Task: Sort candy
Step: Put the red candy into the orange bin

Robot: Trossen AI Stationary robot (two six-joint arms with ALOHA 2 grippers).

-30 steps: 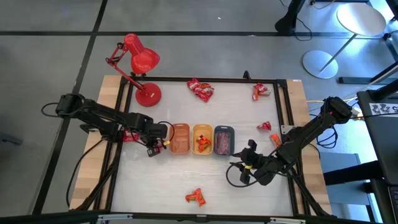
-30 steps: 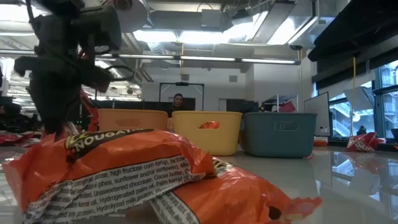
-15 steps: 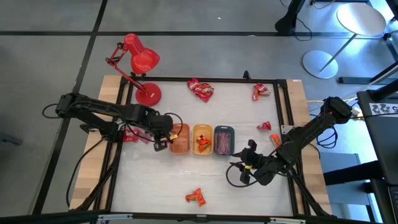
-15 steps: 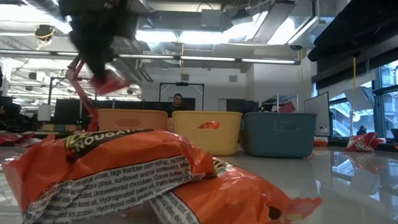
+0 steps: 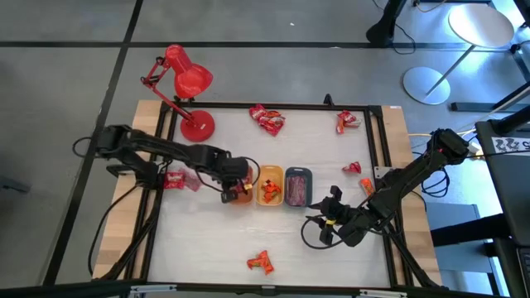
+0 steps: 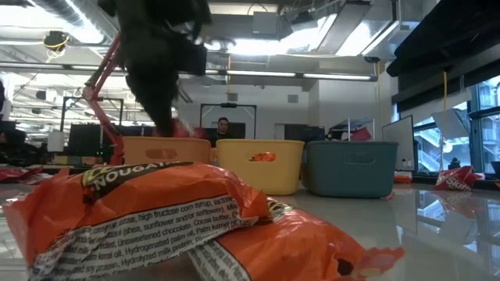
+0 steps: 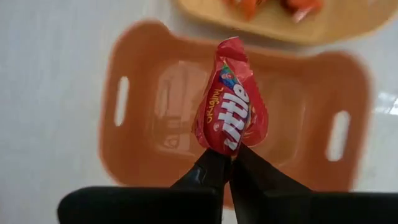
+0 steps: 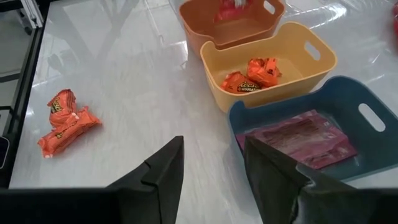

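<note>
Red crinkly candy (image 7: 231, 99) sits pinched tight in my left pincer (image 7: 229, 163), held directly above the empty orange tray (image 7: 138, 99). My right pincer (image 8: 211, 163) waits with fingers spread and empty over the table (image 8: 124, 81), near the grey tray (image 8: 348, 93).

The high view looks straight down on the whole white table (image 5: 215, 240). The low view sits at tabletop height, close behind orange crinkly wrappers (image 6: 172, 211). Both wrist views share the oblong orange plastic tray (image 7: 143, 124), at twelve o'clock in the right one.
</note>
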